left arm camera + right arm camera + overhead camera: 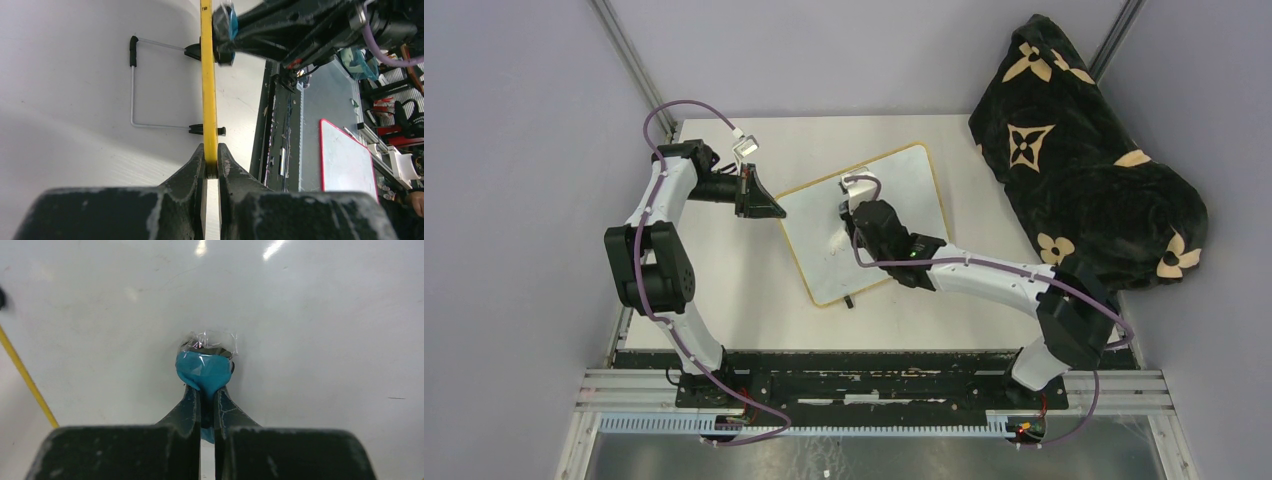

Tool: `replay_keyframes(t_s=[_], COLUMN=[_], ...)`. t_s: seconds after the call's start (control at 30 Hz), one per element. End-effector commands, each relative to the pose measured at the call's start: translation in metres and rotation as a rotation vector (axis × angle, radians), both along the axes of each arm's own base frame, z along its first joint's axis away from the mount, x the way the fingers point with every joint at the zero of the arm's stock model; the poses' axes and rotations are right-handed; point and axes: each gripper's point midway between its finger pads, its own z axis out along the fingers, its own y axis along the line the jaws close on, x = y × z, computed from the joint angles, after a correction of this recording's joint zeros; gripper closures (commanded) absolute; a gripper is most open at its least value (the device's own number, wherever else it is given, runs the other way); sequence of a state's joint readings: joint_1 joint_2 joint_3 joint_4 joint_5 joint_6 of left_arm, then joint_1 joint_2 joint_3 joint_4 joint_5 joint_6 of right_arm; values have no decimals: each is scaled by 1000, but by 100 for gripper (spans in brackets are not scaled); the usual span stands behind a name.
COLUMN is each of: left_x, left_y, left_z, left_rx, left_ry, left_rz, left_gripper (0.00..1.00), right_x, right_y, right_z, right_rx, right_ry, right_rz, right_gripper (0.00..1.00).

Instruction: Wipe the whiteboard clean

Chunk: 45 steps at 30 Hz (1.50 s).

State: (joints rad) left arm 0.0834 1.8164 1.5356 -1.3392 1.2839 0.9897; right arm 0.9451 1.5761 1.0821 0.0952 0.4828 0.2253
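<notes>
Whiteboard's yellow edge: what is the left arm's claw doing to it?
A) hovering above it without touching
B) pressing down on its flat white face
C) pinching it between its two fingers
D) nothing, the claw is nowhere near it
C: in the left wrist view the left gripper is shut on the thin yellow edge of the whiteboard, which runs up out of the narrow slot between the two fingers.

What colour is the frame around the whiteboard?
Yellow. The whiteboard frame shows best in the left wrist view, clamped in the left gripper.
</notes>
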Motion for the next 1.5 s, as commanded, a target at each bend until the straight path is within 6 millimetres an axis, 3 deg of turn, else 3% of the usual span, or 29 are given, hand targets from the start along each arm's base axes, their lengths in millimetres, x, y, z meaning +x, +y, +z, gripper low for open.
replay_keyframes(t_s=[0.0, 0.23, 0.37, 0.57, 0.9, 1.0, 1.47], left_x=[-2, -3, -4, -5, -5, -4, -4], left_y=[2, 2, 2, 3, 2, 3, 1], left_z=[-10, -11, -11, -13, -11, -12, -10], left_rx=[80, 76, 85, 89, 85, 86, 81], left_ry=[-65, -61, -61, -61, -65, -63, -60], left_rz=[-32, -32, -33, -34, -35, -34, -33], left_gripper=[97, 97, 97, 97, 97, 97, 97], right_x=[-27, -62, -67, -53, -13, -13, -56], right_y=[30, 72, 80, 54, -31, -39, 51], right_z=[-12, -32, -42, -40, -34, -33, -50], right_rx=[-7, -5, -14, -43, -47, -28, 17], right_ry=[2, 26, 30, 8, 8, 14, 64], right_rz=[78, 170, 175, 88, -84, -82, 134], right_gripper=[99, 99, 99, 99, 99, 99, 99])
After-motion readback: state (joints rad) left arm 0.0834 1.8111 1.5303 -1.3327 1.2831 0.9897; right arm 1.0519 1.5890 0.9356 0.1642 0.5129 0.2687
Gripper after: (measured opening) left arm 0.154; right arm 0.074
